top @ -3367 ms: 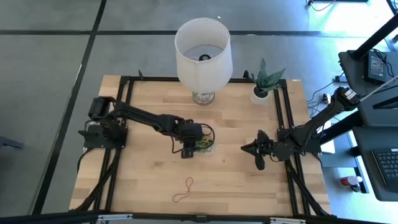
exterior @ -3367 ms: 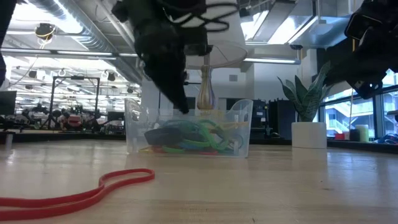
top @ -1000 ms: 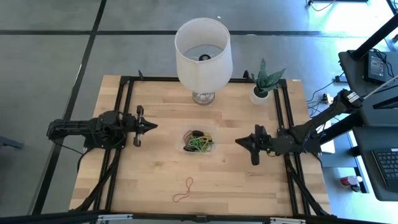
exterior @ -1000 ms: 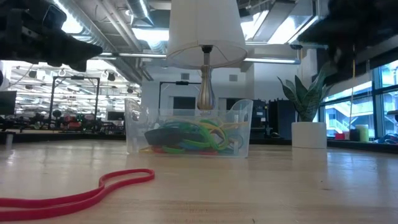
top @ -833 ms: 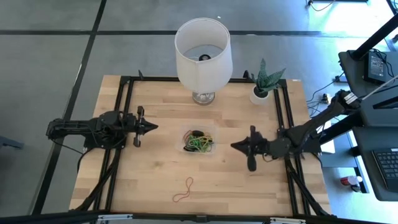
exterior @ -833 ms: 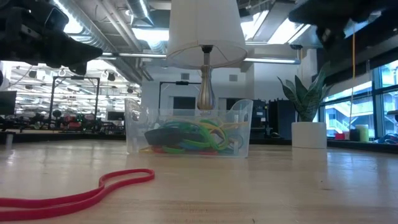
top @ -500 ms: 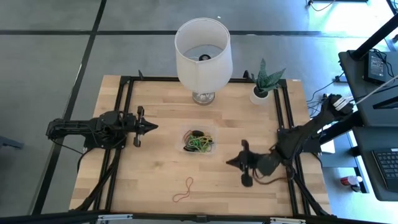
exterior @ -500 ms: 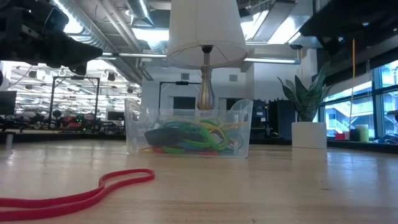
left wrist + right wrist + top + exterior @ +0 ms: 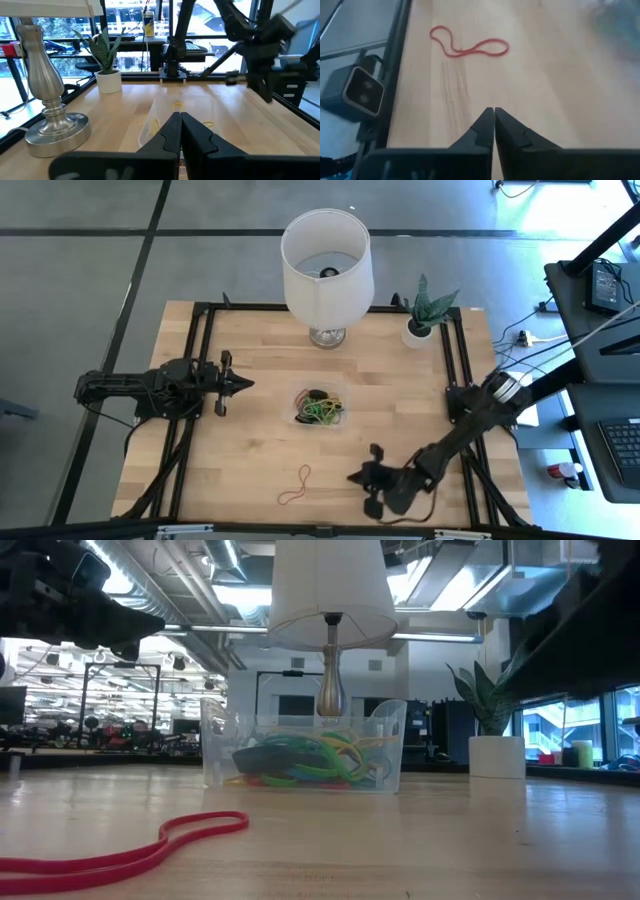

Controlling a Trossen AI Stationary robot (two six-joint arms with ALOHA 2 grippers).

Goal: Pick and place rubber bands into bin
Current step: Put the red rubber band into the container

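While the bin (image 9: 320, 407) sat mid-table w/ coloured rubber bands (image 9: 322, 410) inside, one red rubber band (image 9: 295, 485) lay loose nr the front edge. Right hand (image 9: 355, 477), fingers pressed together & empty, hung just beside it. Left hand (image 9: 243, 383), also closed tight, waited left of bin. Lamp (image 9: 326, 265) & potted plant (image 9: 424, 313) stood at the far edge of the table (image 9: 250, 450); nothing lay btwn hand & band.

One red rubber band (image 9: 296, 485) is lying on the table (image 9: 250, 450). One bin (image 9: 320, 407), one lamp (image 9: 326, 265) and one plant (image 9: 424, 310) are standing there. Two arms are showing.
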